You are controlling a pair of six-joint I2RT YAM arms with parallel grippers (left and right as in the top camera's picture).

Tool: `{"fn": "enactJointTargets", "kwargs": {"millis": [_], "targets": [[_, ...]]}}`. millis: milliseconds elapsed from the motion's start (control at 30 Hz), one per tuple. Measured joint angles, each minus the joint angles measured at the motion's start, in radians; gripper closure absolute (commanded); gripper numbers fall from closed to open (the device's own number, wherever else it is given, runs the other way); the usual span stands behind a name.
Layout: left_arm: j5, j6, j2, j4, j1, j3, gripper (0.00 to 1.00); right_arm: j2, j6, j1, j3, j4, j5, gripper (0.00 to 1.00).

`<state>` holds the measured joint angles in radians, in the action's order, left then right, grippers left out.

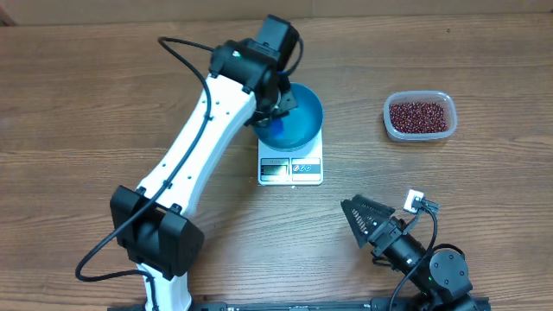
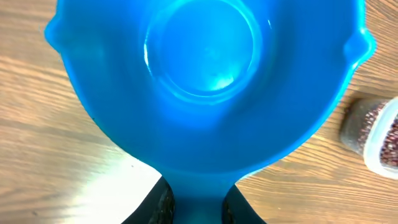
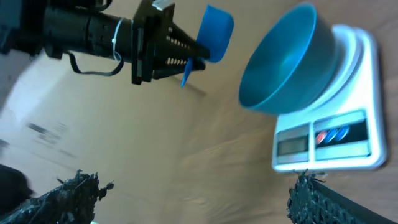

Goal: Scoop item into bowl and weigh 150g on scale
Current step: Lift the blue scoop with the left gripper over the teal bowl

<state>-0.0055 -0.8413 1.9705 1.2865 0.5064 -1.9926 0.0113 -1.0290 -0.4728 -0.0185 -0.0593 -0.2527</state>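
The blue bowl (image 1: 304, 117) (image 3: 283, 62) stands on the white scale (image 1: 291, 166) (image 3: 339, 134), and I see no beans inside it. My left gripper (image 1: 278, 104) (image 2: 198, 202) (image 3: 186, 53) is shut on the handle of a small blue scoop (image 1: 276, 131) (image 2: 205, 81) (image 3: 214, 34), which hangs over the bowl and looks empty. The red-brown beans (image 1: 419, 115) (image 2: 392, 140) lie in a clear tub at the right. My right gripper (image 1: 359, 220) (image 3: 193, 196) is open near the front edge, below and right of the scale, holding nothing.
The clear tub (image 1: 390, 121) sits to the right of the scale, apart from it. The white left arm (image 1: 199, 147) slants across the table from the front left toward the bowl. Bare wood (image 1: 449, 181) lies between the tub and my right gripper.
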Motion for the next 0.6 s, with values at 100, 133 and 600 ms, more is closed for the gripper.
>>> {"fn": "enactJointTargets", "kwargs": {"millis": [100,133,600], "targets": [[0.008,-0.072,0.000,0.000,0.034,0.000,0.96,0.000,-0.072,0.000,0.000,0.043,-0.014,0.00],[0.011,-0.105,0.000,0.000,0.048,0.000,0.96,0.000,-0.083,0.000,0.000,0.044,-0.015,0.00],[0.116,-0.435,0.000,0.000,0.109,0.000,0.96,0.000,-0.077,0.000,0.000,0.150,-0.017,0.03]]}}
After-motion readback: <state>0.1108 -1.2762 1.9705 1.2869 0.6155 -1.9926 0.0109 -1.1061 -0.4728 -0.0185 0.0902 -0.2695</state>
